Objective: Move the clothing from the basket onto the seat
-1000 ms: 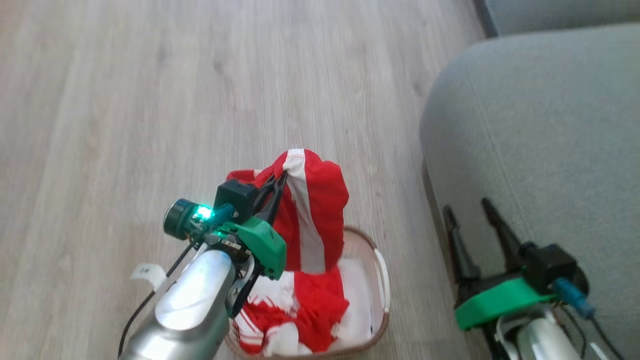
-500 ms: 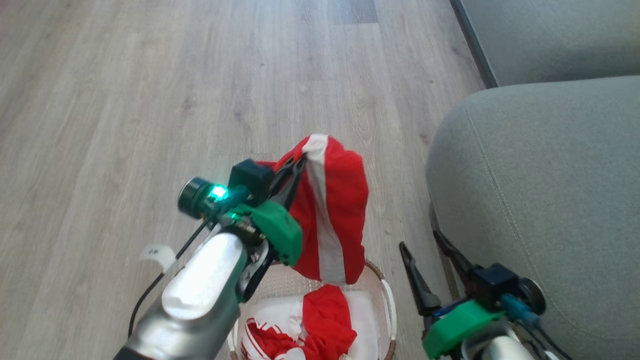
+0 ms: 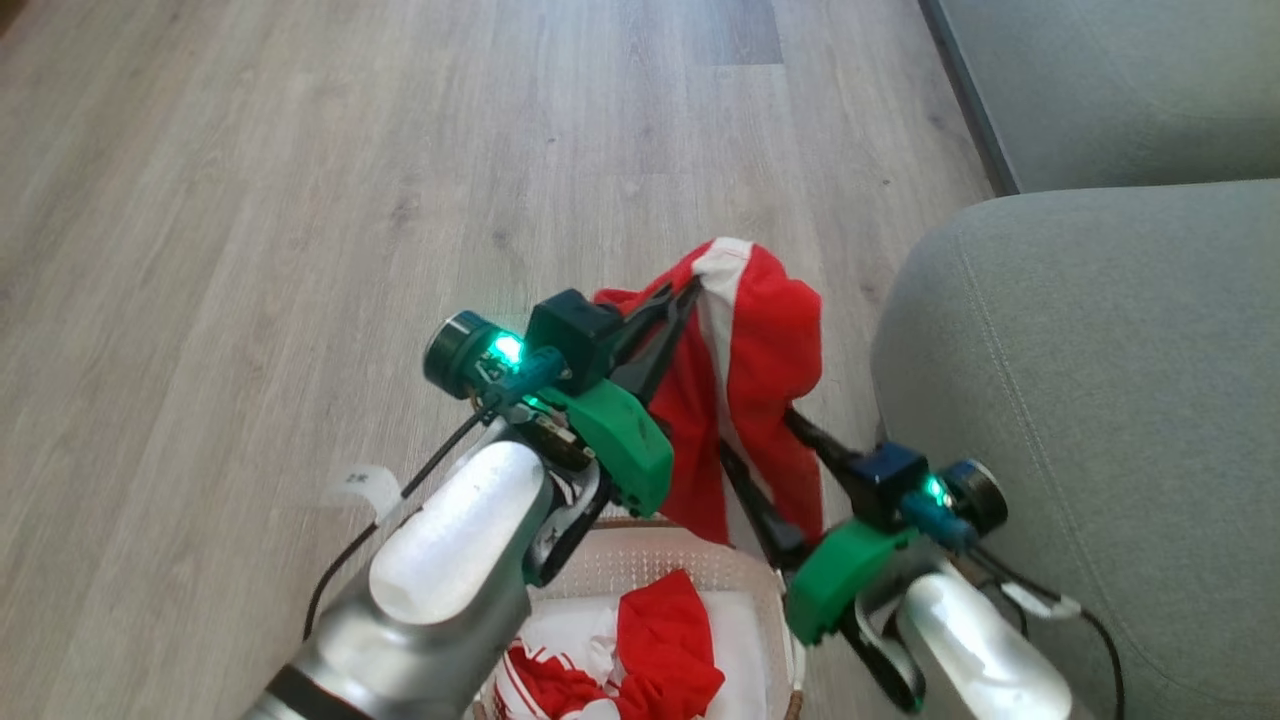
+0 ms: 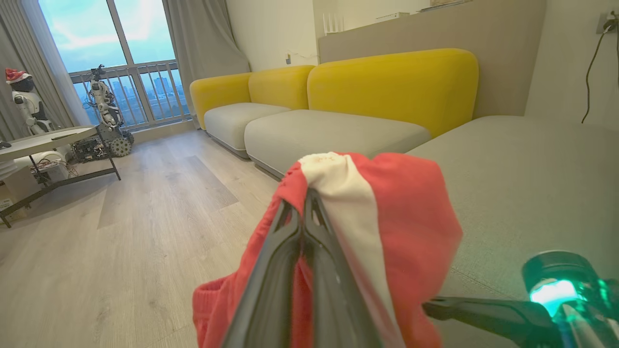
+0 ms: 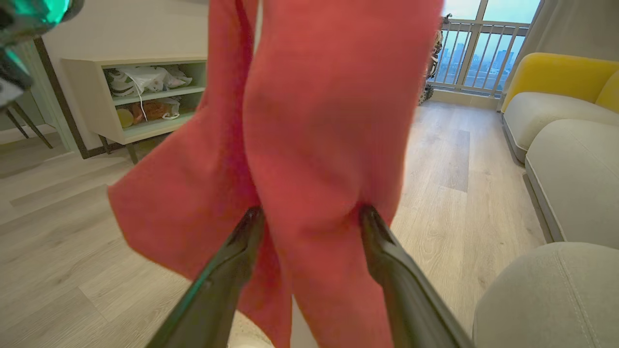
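Head view, read left to right. A pale wood-plank floor (image 3: 250, 200) takes the left and top of the frame. Left of centre, the left jaws are pressed fully together and pinch the top edge of a soft bright red sportswear garment (image 3: 765, 330) with a white stripe. In the left wrist view the long dark fingers (image 4: 266, 270) meet at their tips right beside that stripe. The garment hangs mid-frame above a small white perforated plastic basket (image 3: 690, 560) with a brown woven-look rim, at bottom centre. More crumpled red-and-white clothing (image 3: 665, 650) lies inside the basket on a flat white liner sheet (image 3: 745, 630). Right of centre, the right jaws are spread wide, one finger (image 5: 222, 275) on each side of the garment's hanging lower part. The cloth bulges between the two fingers and touches both, but is not clamped. At the right of the frame is a large grey-green fabric sofa seat (image 3: 1100, 400) with a stitched seam, near the hanging garment and just beside the basket.
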